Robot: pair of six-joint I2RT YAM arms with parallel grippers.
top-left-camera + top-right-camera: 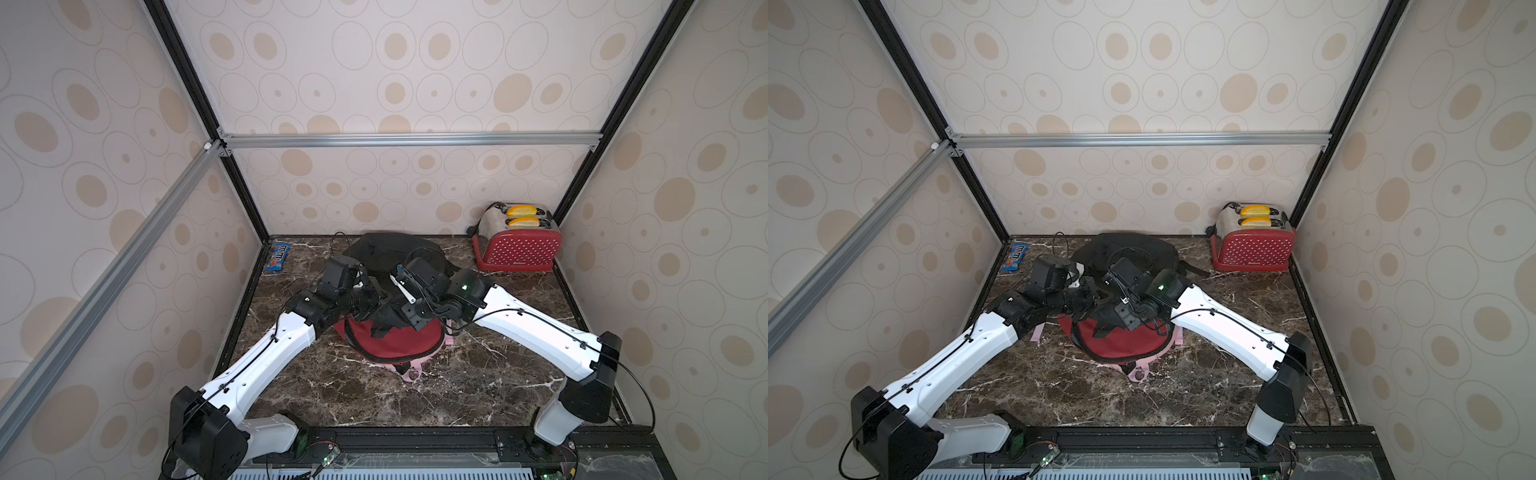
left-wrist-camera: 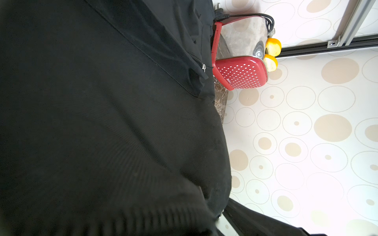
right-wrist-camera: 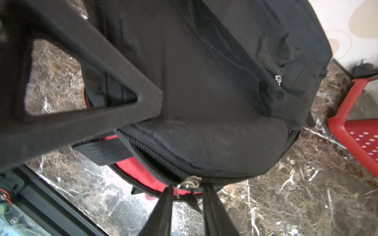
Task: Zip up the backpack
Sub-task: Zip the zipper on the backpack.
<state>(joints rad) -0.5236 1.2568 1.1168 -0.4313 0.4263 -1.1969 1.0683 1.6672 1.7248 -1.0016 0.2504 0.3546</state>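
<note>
Right claw (image 3: 189,204), apart astride the zip pull (image 3: 189,182), could clamp off-centre and slip — left claw (image 1: 379,304), pinched together, may let the backpack (image 3: 204,92) drag.

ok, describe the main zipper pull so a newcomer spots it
Find the black backpack on the marble table, red lining exposed toward the robot. Its main zipper pull is the silver slider where open teeth meet, straddled by the right gripper. The pocket pull has no red beside it.
</note>
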